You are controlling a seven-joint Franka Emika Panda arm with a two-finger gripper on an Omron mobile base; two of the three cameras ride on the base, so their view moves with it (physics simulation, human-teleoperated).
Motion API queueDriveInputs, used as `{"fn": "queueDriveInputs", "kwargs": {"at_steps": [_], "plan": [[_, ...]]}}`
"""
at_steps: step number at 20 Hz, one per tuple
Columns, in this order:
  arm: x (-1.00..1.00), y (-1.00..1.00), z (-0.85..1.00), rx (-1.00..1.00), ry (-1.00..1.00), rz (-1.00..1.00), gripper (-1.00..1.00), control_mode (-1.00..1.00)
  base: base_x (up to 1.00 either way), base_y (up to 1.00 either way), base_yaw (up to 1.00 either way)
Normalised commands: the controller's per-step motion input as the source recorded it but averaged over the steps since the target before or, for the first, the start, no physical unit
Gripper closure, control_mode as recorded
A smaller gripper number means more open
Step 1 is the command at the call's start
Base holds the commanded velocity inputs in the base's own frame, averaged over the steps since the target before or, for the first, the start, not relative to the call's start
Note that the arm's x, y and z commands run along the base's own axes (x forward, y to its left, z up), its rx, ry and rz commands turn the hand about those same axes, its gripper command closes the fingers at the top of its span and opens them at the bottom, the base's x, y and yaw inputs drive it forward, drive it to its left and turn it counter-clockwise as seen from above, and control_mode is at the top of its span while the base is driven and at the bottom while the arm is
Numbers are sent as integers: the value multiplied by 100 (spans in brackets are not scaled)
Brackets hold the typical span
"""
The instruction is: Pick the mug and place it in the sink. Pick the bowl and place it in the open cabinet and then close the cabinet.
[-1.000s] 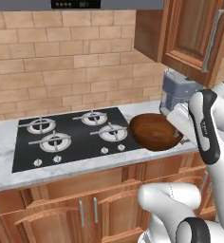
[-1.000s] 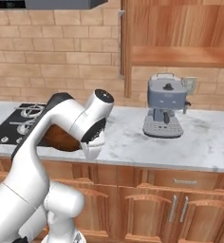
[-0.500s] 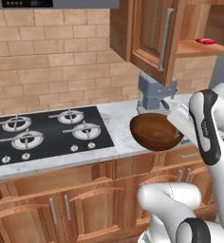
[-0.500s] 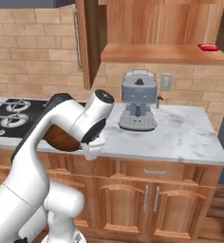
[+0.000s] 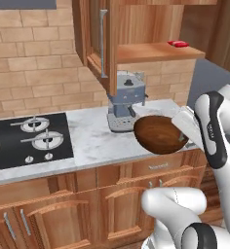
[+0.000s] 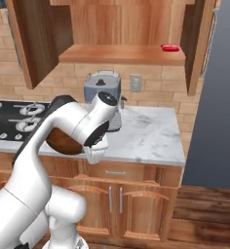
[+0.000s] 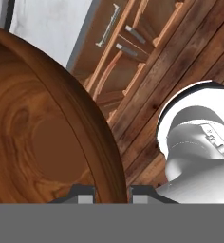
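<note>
My gripper (image 5: 181,127) is shut on the rim of the dark brown wooden bowl (image 5: 158,134), holding it tilted on its side above the counter's front edge. In the hand view the bowl (image 7: 42,142) bulks large on the left, its rim pinched between the two fingertips of the gripper (image 7: 111,192). From the right base view the bowl (image 6: 63,142) peeks out behind the arm, by the gripper (image 6: 95,154). The wall cabinet (image 5: 151,51) stands open above, door (image 5: 100,44) swung outward, wooden shelf (image 6: 122,53) bare in the middle. The mug and the sink are out of view.
A grey coffee machine (image 5: 126,104) stands on the marble counter (image 6: 151,136) just behind the bowl. A black stovetop (image 5: 29,141) lies to the left. A small red object (image 6: 169,47) rests at the shelf's right end. The counter ends at the right beside a dark wall.
The base has driven to the right, so the stovetop slid left and the open cabinet and coffee machine came to the middle. The bowl stays gripped in the same pose.
</note>
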Motion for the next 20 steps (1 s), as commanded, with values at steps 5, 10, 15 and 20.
{"fn": "queueDriveInputs", "kwargs": {"at_steps": [5,10,15,20], "plan": [[0,0,0,0,0,0,100,100,23,-46,0],[0,0,0,0,0,0,100,100,39,-23,0],[0,0,0,0,0,0,100,100,75,-9,1],[0,0,0,0,0,0,100,100,53,-26,6]]}}
